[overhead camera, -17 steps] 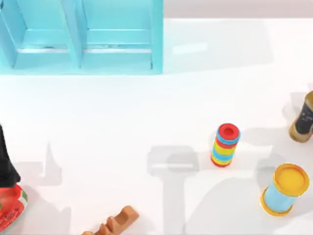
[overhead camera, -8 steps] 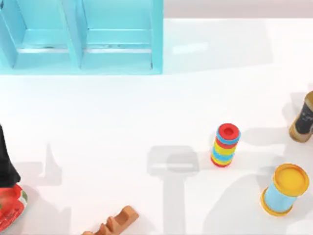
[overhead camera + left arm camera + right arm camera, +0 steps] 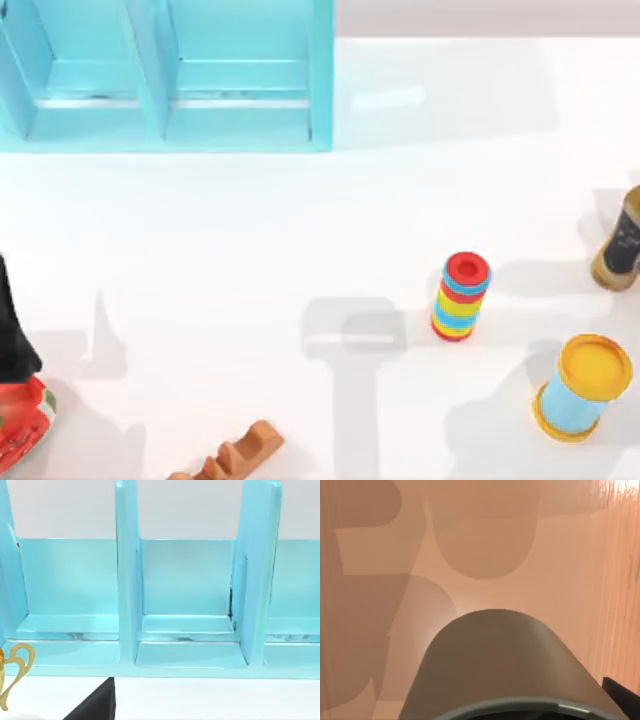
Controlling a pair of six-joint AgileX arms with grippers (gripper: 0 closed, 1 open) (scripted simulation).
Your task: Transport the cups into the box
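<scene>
Seen from above, a white desk carries an open light-blue box with upright dividers at its top left. Toward the right stand a rainbow-striped ring stack, a yellow-lidded tub and a brown bottle at the right edge. None of these belong to the task.

The right wrist view looks closely at the dark grey-olive cup, its rounded wall looming large against a peach-coloured surface with soft shadows. A dark sliver beside the cup may be part of the right pincer. I cannot tell whether that pincer is released or clenched on the cup.

The left wrist view faces the box straight on — three compartments between tall dividers, all looking bare. A black wedge sits low in front. The left pincer's state cannot be told either.

The cup looks to be at the carrying stage — near the right arm but not yet in the box. The next move calls for bringing it across the desk toward the box, clearing the ring stack and the front lip, then lowering it upright into a compartment.
</scene>
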